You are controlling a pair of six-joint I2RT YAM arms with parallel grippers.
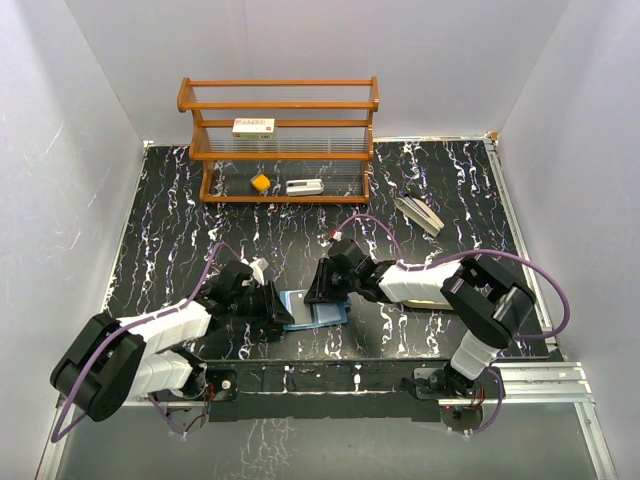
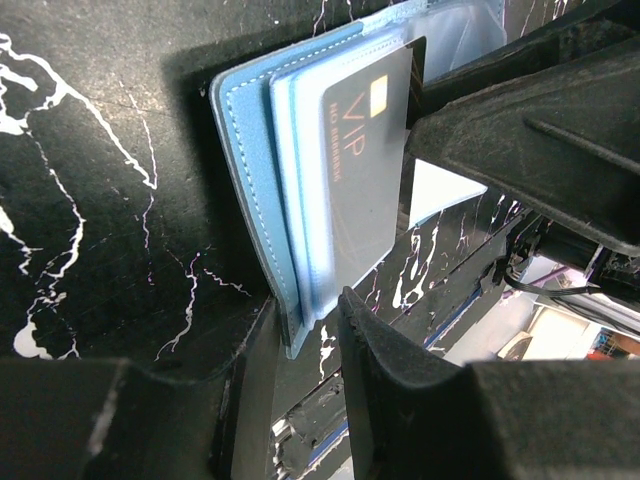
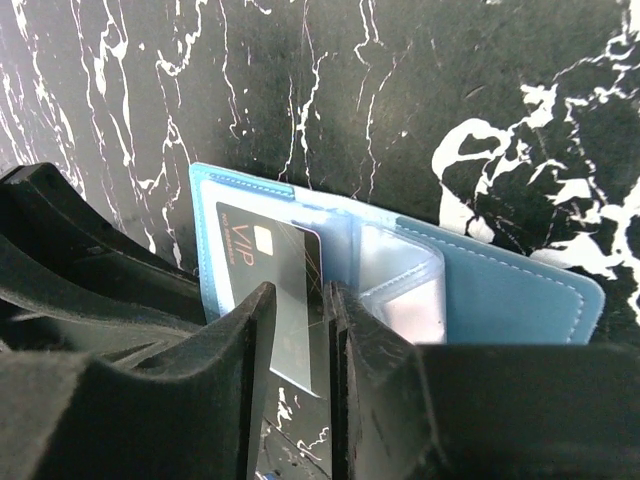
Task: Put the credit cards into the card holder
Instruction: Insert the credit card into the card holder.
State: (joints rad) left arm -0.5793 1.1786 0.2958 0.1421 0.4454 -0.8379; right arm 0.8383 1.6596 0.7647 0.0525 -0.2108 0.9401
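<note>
Left gripper (image 2: 308,325): part open at the left edge of the card holder (image 2: 240,190), with the blue cover between its jaws. Looked like a steadying hold, not a lift.

Holder lay open and flat at the near middle of the desk, between the two grippers, touching both. Stitched blue leatherette outside, paler blue inside, with glossy, floppy clear plastic sleeves.

Black VIP card (image 2: 365,170) sat part-way in the sleeve on the left page. It was stiff and matte, with a small gold chip patch. Its long axis ran parallel to the holder's stitched outer edge. The side nearest the right arm was still outside the sleeve mouth.

Right gripper (image 3: 300,295): tips down on the card face, jaws a narrow slot apart, card visible through the slot. Couldn't tell whether it pinched anything or only pressed.

Key relation: the exposed card side lay directly under the right gripper, and the pocket lay beyond it, away from that wrist. My read is the next move is a push across the card's long axis by the right arm while the left holds. The risk is the sleeve buckling or the holder skidding.

Far right rear of the desk: a few pale grey cards (image 1: 421,214), fanned, well apart from both arms, not yet loaded.
</note>
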